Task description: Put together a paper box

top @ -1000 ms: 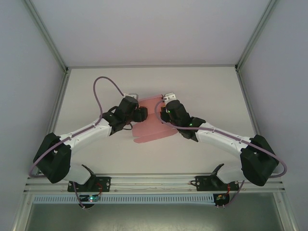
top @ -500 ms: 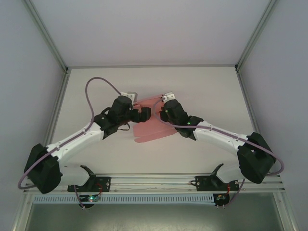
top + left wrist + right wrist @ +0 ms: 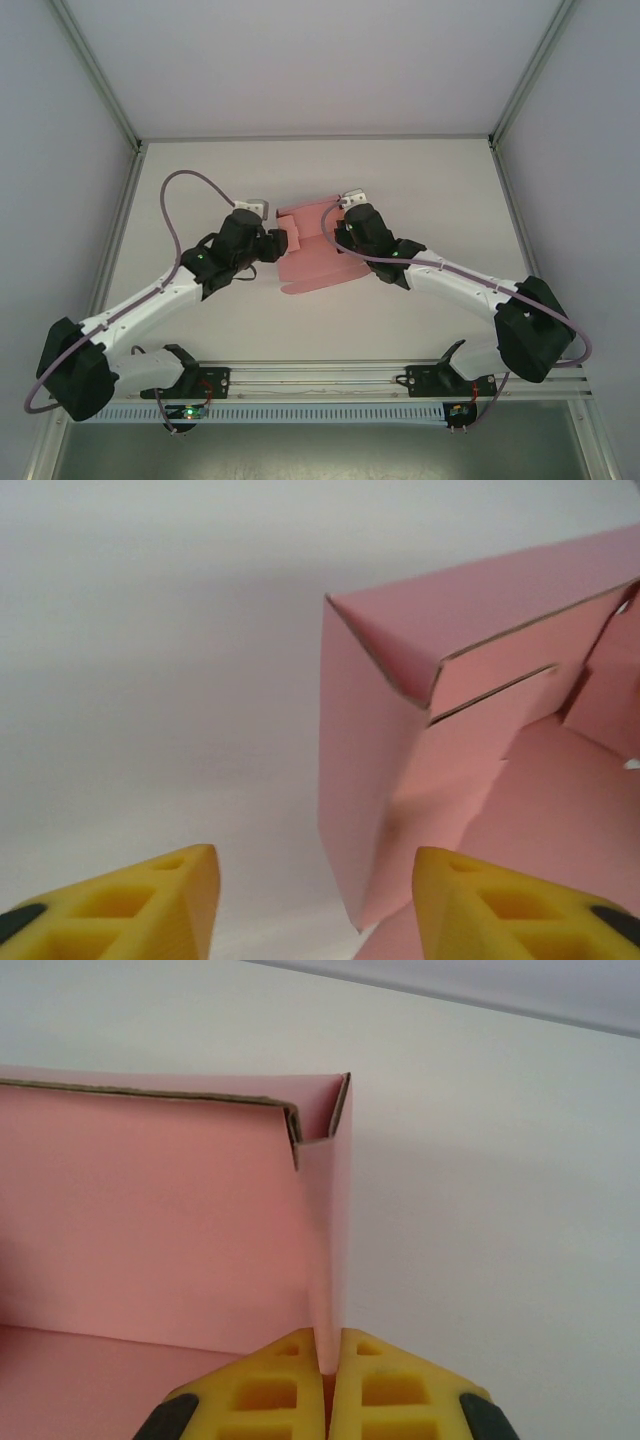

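Observation:
The pink paper box [image 3: 305, 262] lies at the table's middle, partly folded, with its far wall and side walls raised and a flat flap toward me. My right gripper [image 3: 340, 228] is shut on the box's right side wall [image 3: 328, 1260], holding it upright where it meets the far wall [image 3: 150, 1220]. My left gripper [image 3: 280, 243] is at the box's left side. In the left wrist view its yellow fingers [image 3: 150, 905] stand apart, and the lower corner of the left wall [image 3: 360, 810] hangs in the gap, touching neither.
The white table [image 3: 420, 180] is bordered by pale enclosure walls and metal corner posts [image 3: 520, 90]. A metal rail [image 3: 320, 375] runs along the near edge by the arm bases. A purple cable [image 3: 185, 195] loops above the left arm.
My left gripper opened wide, then narrowed, and drew back left from the box, its arm swinging outward. The right gripper stayed shut on the right wall.

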You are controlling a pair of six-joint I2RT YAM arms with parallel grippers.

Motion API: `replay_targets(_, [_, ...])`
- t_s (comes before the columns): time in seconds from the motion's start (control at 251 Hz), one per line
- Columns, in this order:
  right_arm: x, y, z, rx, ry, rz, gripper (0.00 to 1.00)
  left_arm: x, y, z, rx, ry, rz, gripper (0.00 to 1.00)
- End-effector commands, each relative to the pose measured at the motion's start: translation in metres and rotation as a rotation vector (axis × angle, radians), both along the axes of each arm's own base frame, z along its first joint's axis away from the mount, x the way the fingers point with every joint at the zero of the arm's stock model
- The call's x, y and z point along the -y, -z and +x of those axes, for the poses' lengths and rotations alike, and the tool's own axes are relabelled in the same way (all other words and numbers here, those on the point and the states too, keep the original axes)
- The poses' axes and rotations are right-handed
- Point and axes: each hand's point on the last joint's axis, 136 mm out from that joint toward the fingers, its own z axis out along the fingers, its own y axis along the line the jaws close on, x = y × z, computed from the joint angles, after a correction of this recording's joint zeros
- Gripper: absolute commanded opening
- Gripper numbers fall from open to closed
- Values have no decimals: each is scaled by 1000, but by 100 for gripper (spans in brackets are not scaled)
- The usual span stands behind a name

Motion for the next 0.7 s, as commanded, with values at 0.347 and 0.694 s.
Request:
replay_targets(0.347, [-24, -18, -9, -11, -102, 156, 0, 13, -1, 46, 86, -53, 0, 36])
replay_targets(0.694, [-19, -15, -8, -21, -84, 114, 0, -6, 13, 59, 80, -150, 148, 0])
